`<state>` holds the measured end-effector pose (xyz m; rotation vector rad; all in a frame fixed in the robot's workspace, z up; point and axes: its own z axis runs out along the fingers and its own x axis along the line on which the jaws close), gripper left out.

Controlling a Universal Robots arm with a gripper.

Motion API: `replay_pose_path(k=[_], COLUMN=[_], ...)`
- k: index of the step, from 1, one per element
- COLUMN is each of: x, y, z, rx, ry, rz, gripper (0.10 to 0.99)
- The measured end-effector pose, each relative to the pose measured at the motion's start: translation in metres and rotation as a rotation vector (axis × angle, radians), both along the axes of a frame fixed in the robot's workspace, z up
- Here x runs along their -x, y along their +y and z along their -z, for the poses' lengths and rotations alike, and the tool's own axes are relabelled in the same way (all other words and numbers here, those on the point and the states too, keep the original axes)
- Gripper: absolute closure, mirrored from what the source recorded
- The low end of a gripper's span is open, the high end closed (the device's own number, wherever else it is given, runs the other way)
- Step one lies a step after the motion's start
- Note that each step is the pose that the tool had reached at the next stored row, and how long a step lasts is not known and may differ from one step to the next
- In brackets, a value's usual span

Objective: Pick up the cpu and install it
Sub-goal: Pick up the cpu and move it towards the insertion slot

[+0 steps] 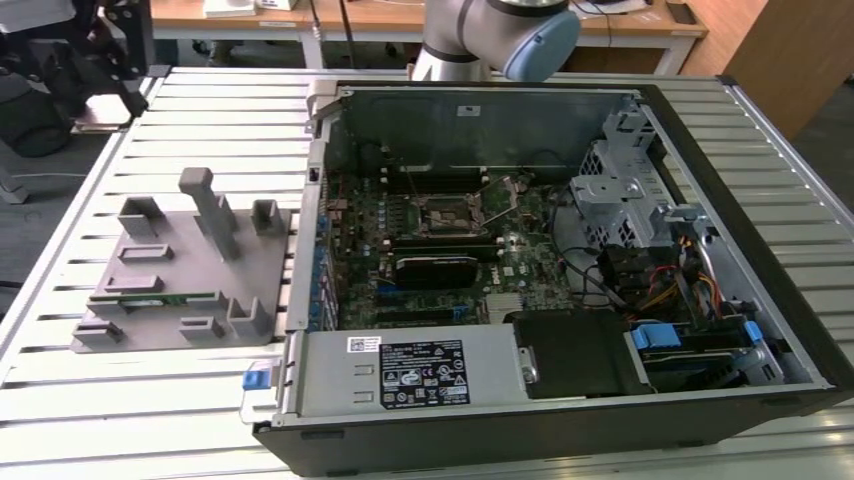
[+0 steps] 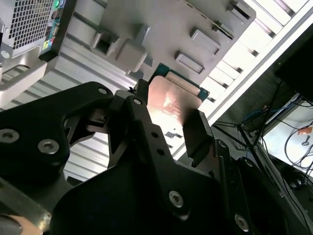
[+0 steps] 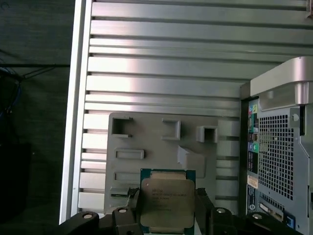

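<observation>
1. Pale ribbed metal slats formed the surface (image 1: 174,410). In the exterior view, wooden desks (image 1: 400,18) stood beyond it at twelve o'clock, behind the grey robot arm (image 1: 487,35).
2. An open computer case (image 1: 534,445) lay on its side on the slats and took up the exterior view's right. Its motherboard (image 1: 521,262) faced up, with the square socket (image 1: 447,212) near the middle of the board.
3. A grey fixture tray (image 1: 147,262) with raised posts and pockets sat at nine o'clock from the case, just beside its wall. A green memory stick (image 1: 154,298) lay in a slot toward the tray's seven o'clock corner.
4. The cpu (image 3: 166,198) was in the claw (image 3: 167,208). The black fingers (image 3: 203,210) were clamped against two of its opposite edges.
5. In the first wrist view, the chip's silvery top faced the camera inside a thin green rim. It was seen against the grey tray and looked raised off it.
6. In the second wrist view, the cpu (image 2: 171,100) caught a coppery glare between the fingers (image 2: 195,134) of the claw (image 2: 168,117). The tray's pockets were visible past it.
7. Both wrist views showed the vent mesh (image 3: 276,147) on the case's outer wall, well apart from the chip.
</observation>
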<state>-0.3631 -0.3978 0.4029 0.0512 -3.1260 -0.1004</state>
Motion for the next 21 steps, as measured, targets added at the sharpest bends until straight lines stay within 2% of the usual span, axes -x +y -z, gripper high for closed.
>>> replay_pose_path(k=[21], x=[-0.0957], y=[0.0003], z=[0.0039], rx=[0.000], ry=[0.0011], rz=[0.000], gripper=[0.557])
